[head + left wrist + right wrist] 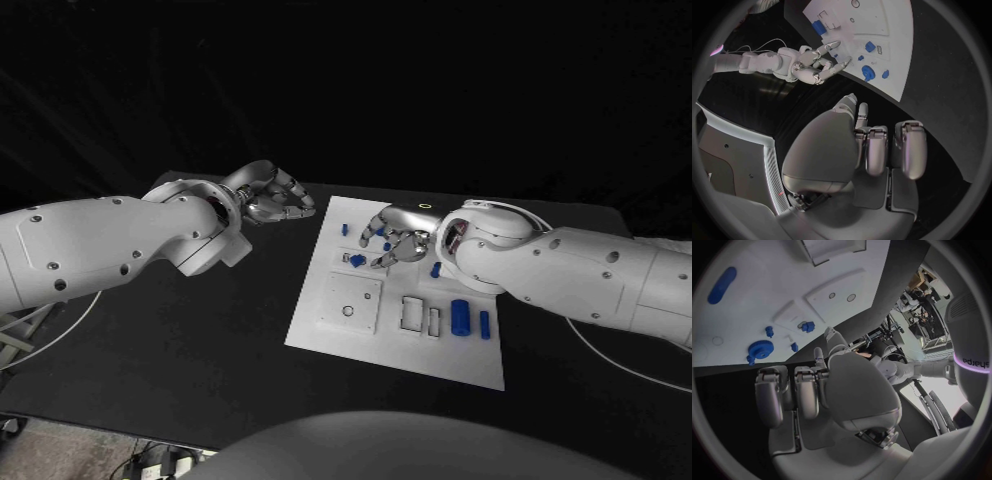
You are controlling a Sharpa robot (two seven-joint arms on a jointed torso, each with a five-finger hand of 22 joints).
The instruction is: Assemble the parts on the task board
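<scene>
The white task board (335, 325) lies in the middle of the black table. On it are a blue gear (356, 260), small blue pegs (343, 229) and two blue cylinders (460, 317) near its right edge. My right hand (392, 235) hovers over the board's far part, fingers apart, with nothing visibly held. The left wrist view shows that right hand (817, 67) pointing towards the gear (866, 74). My left hand (274, 198) is off the board's far left corner with its fingers (873, 150) curled in on nothing. The right wrist view shows the gear (759, 348) and pegs (807, 326) beyond my right hand (811, 390).
A raised square plate with holes (349, 300) and two rectangular slots (413, 313) sit on the board's near half. Black table (188, 340) spreads on both sides of the board. A cable (65, 325) loops at the left edge.
</scene>
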